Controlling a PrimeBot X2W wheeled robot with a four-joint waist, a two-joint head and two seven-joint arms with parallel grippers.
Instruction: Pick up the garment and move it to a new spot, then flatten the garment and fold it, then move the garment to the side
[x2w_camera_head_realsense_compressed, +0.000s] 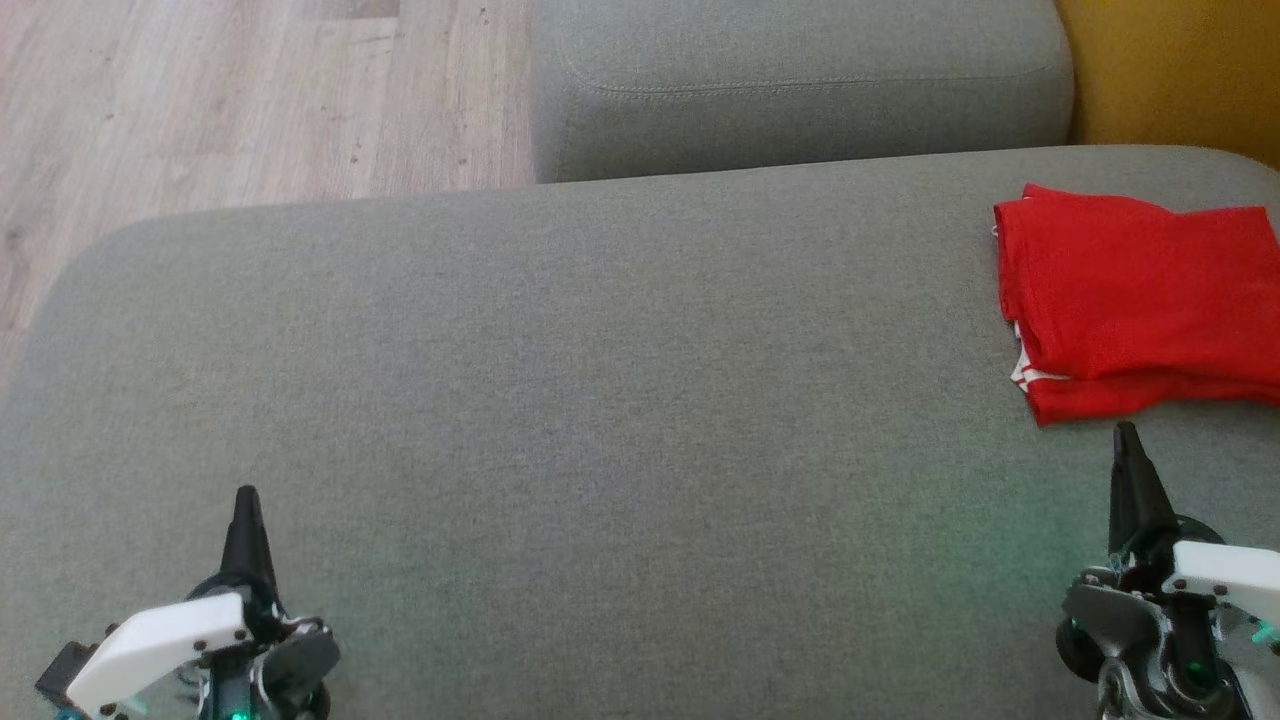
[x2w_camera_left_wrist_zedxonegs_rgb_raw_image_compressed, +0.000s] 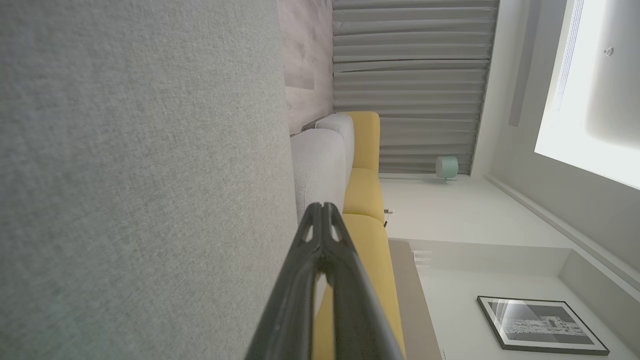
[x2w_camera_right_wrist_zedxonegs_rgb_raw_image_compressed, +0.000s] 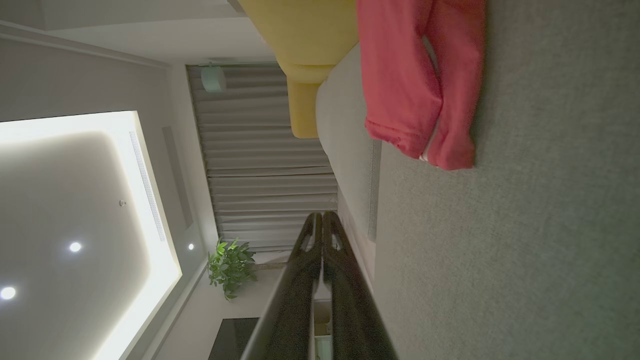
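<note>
Head view gives us the relation that matters. The red garment (x2w_camera_head_realsense_compressed: 1140, 300) lies at the far right of the grey seat cushion (x2w_camera_head_realsense_compressed: 600, 420), folded into a flat stack, and its right end runs out past the edge of the picture. Its long axis runs left to right across the cushion.

Our right gripper (x2w_camera_head_realsense_compressed: 1127, 435) hangs just on the near side of it. The tip points at the garment's near edge close to its left corner, near the cloth but apart from it. Our left gripper (x2w_camera_head_realsense_compressed: 246, 497) sits low at the near left, well apart from the garment, with the bare width of the cushion between them. Both pairs of fingers are pressed together with nothing between them, and each wrist view shows the two dark fingers meeting at the tips.

From the right wrist we see the garment ahead on the cushion and off to one side of the fingers, not in line with them. We judge the fold done and the garment already set aside. If a further regrasp is wanted, it falls to the right arm, which would have to part its fingers and reach a little farther and to the right.
</note>
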